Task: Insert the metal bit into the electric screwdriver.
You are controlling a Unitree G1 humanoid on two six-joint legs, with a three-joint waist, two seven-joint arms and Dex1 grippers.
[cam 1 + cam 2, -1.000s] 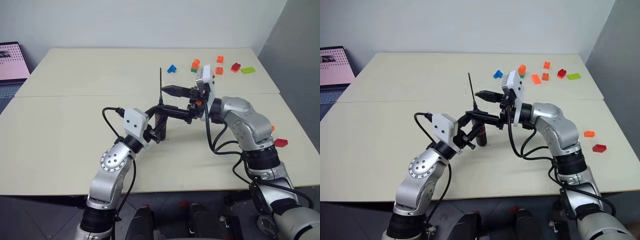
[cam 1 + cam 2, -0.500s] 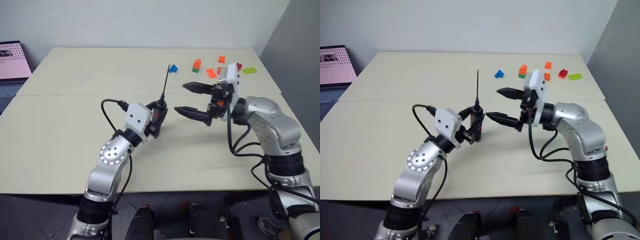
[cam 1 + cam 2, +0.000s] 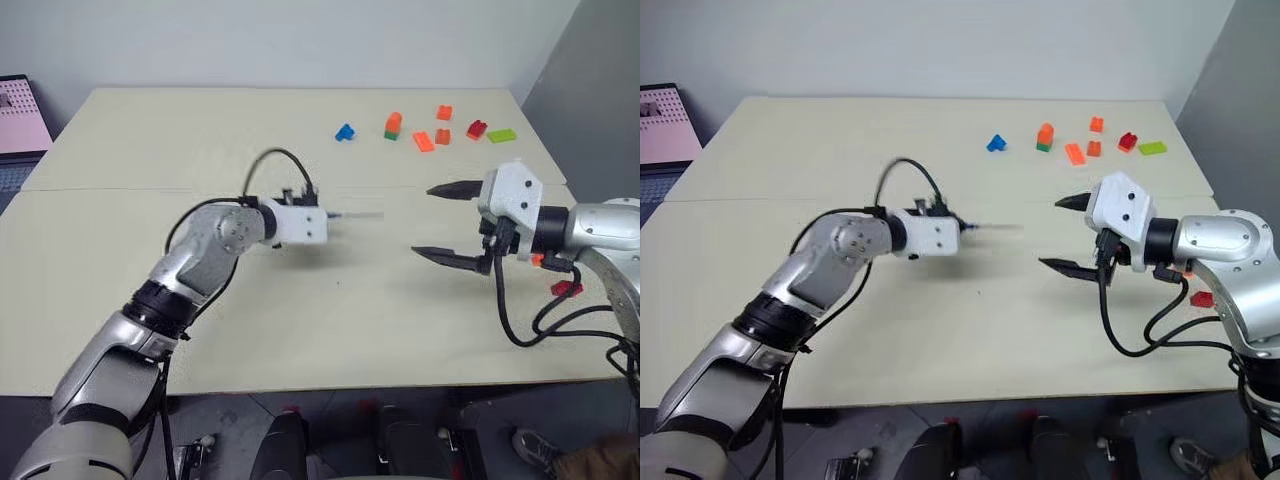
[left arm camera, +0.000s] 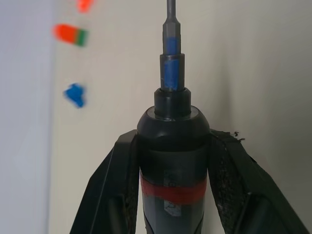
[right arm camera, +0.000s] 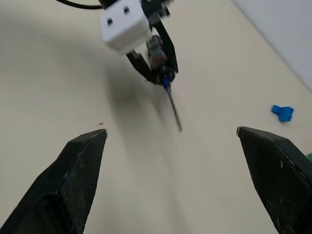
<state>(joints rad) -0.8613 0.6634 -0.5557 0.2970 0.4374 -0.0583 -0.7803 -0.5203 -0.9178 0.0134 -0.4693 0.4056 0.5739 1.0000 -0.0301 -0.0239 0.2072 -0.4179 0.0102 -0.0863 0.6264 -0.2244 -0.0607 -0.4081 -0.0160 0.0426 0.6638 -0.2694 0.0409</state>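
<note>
The electric screwdriver (image 4: 173, 161) is clamped between the two fingers (image 4: 109, 190) of the left gripper (image 5: 157, 62), red band just behind the fingertips, nose pointing away from the wrist. The metal bit (image 5: 174, 111) is seen seated in the nose: a thin rod projects from the stepped, blue-marked collar, and in the head views it shows as a faint line sticking out sideways toward the right arm, above the table (image 3: 200, 130) and not touching it. The right gripper (image 3: 455, 222) is spread wide and holds nothing; it hangs well apart from the bit tip, jaws facing it. Insertion is judged essentially done; whether the bit is fully home cannot be told, since the collar joint is hidden from the side. If a seating check is the step in hand, the screwdriver should be kept firmly clamped and level so the bit cannot slide out, and the bit should be pressed only along its own axis. A side load on so thin a rod is likely to bend it or cock it in the socket. The right jaws should be narrowed before any approach, and the rod should be taken near the collar, not at the tip. Most of the coloured bricks (image 3: 415, 132) lie at the far side of the table, well clear of both arms, but an orange and a red one lie close by the right arm.
</note>
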